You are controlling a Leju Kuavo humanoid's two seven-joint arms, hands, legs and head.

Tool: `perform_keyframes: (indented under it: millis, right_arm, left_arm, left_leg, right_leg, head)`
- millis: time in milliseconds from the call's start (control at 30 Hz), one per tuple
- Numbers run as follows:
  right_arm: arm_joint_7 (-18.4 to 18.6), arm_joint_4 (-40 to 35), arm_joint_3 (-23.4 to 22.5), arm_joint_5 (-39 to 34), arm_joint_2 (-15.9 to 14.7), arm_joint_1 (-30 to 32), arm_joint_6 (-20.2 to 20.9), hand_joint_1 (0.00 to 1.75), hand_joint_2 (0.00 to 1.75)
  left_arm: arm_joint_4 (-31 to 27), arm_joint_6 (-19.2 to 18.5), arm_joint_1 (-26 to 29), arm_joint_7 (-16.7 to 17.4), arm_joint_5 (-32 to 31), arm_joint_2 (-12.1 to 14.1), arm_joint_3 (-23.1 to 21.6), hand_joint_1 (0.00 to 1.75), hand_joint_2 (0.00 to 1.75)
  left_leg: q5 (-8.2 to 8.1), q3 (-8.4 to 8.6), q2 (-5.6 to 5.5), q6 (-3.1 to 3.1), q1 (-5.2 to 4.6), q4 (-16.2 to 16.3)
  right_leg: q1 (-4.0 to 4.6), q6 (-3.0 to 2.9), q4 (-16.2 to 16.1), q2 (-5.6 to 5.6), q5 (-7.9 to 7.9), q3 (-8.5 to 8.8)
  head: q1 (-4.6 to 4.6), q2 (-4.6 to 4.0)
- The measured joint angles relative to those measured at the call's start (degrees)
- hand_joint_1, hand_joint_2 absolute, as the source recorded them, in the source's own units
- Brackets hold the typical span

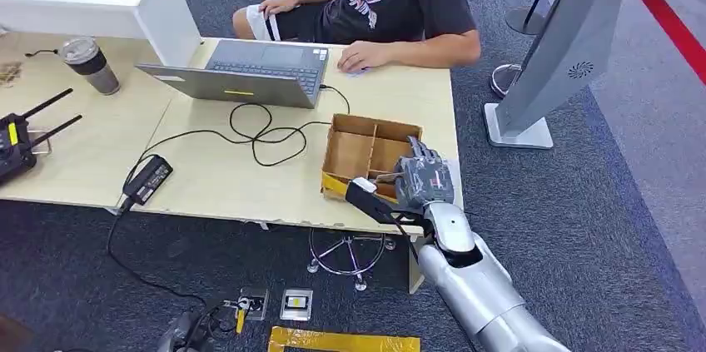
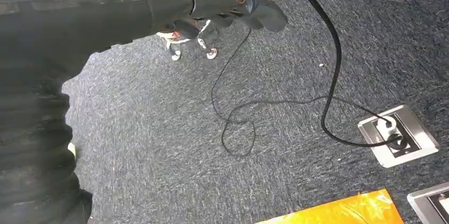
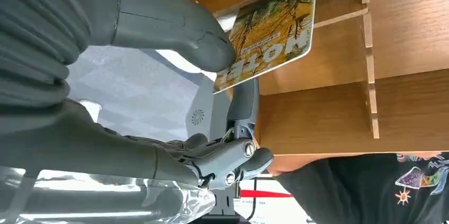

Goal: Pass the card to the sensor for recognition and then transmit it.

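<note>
I see the right hand (image 1: 424, 179) at the cardboard box (image 1: 367, 155) on the table's (image 1: 216, 177) near corner — in the right wrist view its thumb and a finger pinch the card (image 3: 271, 33), a yellow-green printed card held tilted over the box. The left hand (image 2: 233, 4) hangs over the carpet (image 2: 159, 144), fingers curled in on nothing. A person (image 1: 391, 2) sits behind the laptop (image 1: 250, 73) — cables trail across the table.
</note>
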Motion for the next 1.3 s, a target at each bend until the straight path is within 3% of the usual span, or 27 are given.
perform_keyframes:
  millis: [1300]
  right_arm:
    - [-1.4,0.0,-1.5,-0.2,0.0,-0.5,-2.3,1.75,1.75]
  left_arm:
    - [-0.1,0.1,-0.4,0.0,-0.1,0.2,0.0,0.0,1.75]
  left_leg:
    - [0.0,-0.01,0.0,0.0,0.0,0.0]
  right_leg:
    - [0.0,0.0,0.0,0.0,0.0,0.0]
  head:
    - [0.0,0.0]
